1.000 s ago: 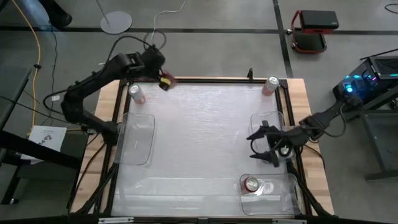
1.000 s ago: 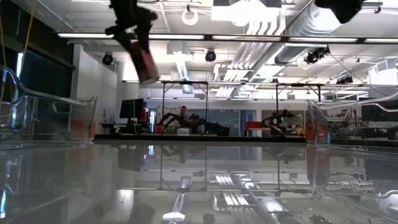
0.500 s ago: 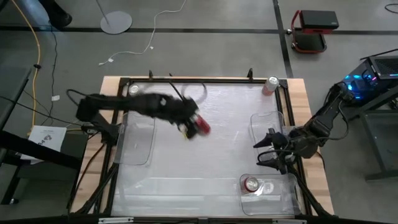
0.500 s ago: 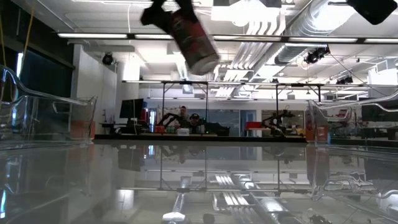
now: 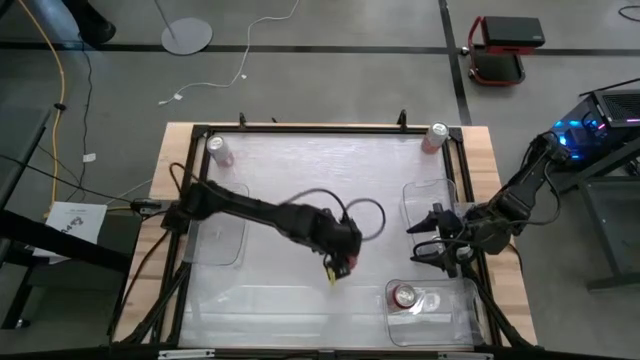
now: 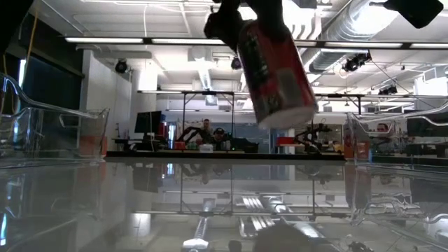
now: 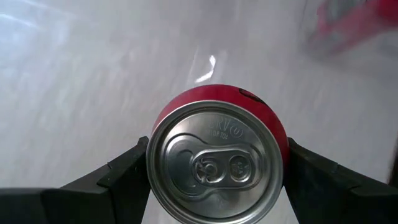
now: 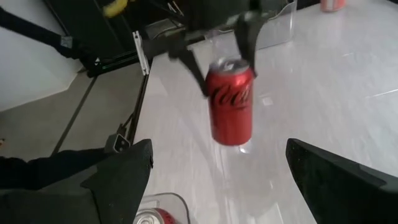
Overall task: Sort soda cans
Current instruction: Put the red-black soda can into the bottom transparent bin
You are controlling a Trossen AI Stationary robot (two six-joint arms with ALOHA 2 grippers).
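Observation:
My left gripper [image 5: 342,262] hangs over the middle of the table, toward its near side, shut on a red soda can [image 6: 274,70] that is up in the air. The right wrist view shows this red can [image 8: 231,106] hanging below the left fingers. My right gripper [image 5: 428,240] waits open at the table's right side, beside the right tray. One pale can [image 5: 218,150] stands at the far-left corner and a pink one [image 5: 435,137] at the far-right corner. Another red can [image 5: 404,296] stands in the near-right tray. My left gripper pinches the red can's upper wall just below its silver top [image 7: 214,165], one finger [image 7: 127,174] on each side of it. The fingers come from above, pointing down [image 8: 249,37]. The can is lifted clear of the table and hangs slightly tilted.
Three clear plastic trays lie on the table: one at the left [image 5: 222,225], one at the right [image 5: 432,200], one at the near-right corner [image 5: 450,318]. A black frame rims the table [image 5: 320,128]. The glossy middle of the table is bare.
My left arm has swung fast from the far-left corner across the table toward its near-right part, carrying the red can lifted clear all the way. The can now hangs much closer to the near-right tray. My right arm has shifted slightly toward the right edge.

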